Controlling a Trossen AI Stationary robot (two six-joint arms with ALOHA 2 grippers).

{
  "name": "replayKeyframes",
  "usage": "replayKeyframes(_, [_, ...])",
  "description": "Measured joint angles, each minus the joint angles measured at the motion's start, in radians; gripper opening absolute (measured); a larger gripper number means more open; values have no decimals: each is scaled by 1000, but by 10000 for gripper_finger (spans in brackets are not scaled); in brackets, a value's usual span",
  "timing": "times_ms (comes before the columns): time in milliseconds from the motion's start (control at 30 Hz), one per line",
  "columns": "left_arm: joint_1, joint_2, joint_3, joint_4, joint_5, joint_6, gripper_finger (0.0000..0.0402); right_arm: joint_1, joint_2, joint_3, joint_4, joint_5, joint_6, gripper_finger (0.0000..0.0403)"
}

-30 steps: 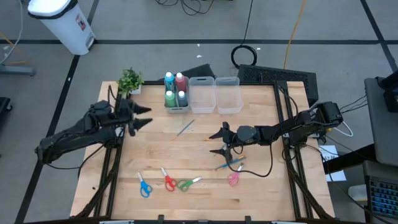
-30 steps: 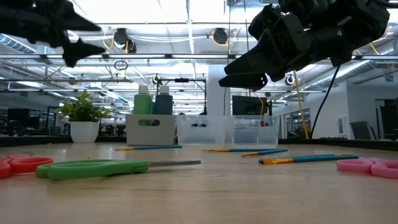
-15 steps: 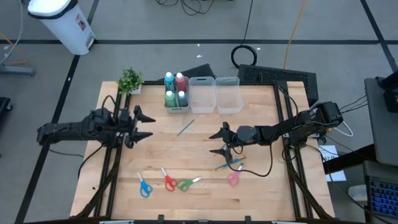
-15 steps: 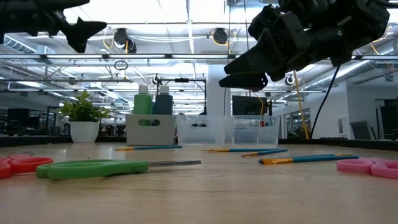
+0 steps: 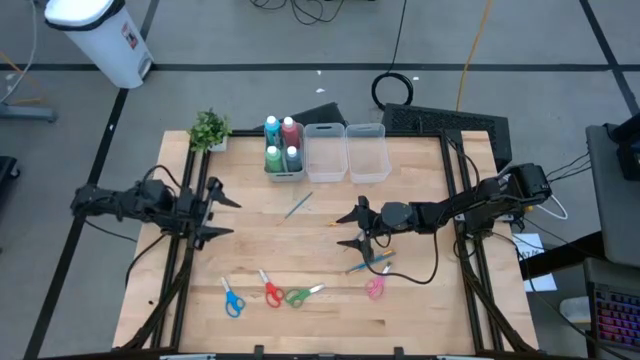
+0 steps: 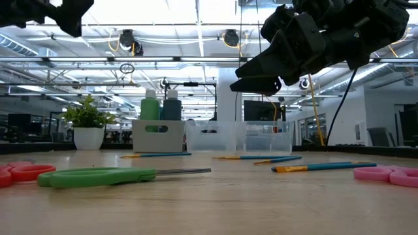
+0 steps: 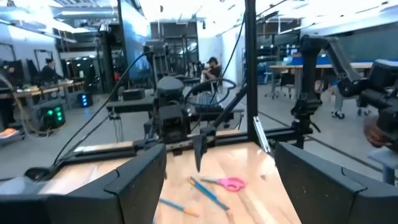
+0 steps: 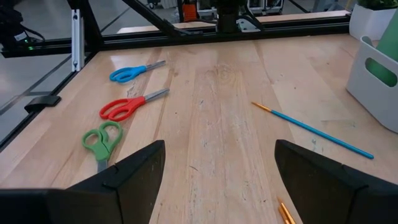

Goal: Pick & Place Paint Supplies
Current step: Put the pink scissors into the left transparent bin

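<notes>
We see both grippers spread wide and empty: left gripper (image 5: 213, 208) above the table's (image 5: 420, 310) left edge, right gripper (image 5: 357, 226) over 2 brushes (image 5: 368, 262).

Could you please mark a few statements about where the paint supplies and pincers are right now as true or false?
1. The four paint bottles stand together in one bin. True.
2. The right pincer grips a brush. False: it is open and empty, above the table.
3. The pink scissors lie in a clear bin. False: they lie on the table, near the front edge.
4. The two clear bins beside the bottles look empty. True.
5. The left pincer is shut on the red scissors. False: it is open, near the table's left edge, and those scissors lie on the wood.
6. A blue-handled brush lies loose on the table. True.
</notes>
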Motion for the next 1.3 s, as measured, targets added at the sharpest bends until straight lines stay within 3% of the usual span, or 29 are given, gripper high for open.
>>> replayKeyframes(200, [0, -73, -2, -112, -71, -8, 308, 0, 0, 0, 1, 0, 0, 293])
replayKeyframes(367, [0, -79, -74, -40, -77, 4, 308, 0, 0, 0, 1, 1, 0, 293])
replayKeyframes(567, [3, -79, -134, 31, -154, 7, 308, 0, 0, 0, 0, 1, 0, 293])
replayKeyframes(933, [3, -141, -134, -57, -143, -8, 308, 0, 0, 0, -8, -5, 0, 293])
replayKeyframes(1300, [2, -141, -179, 3, -69, -15, 308, 0, 0, 0, -7, -6, 0, 293])
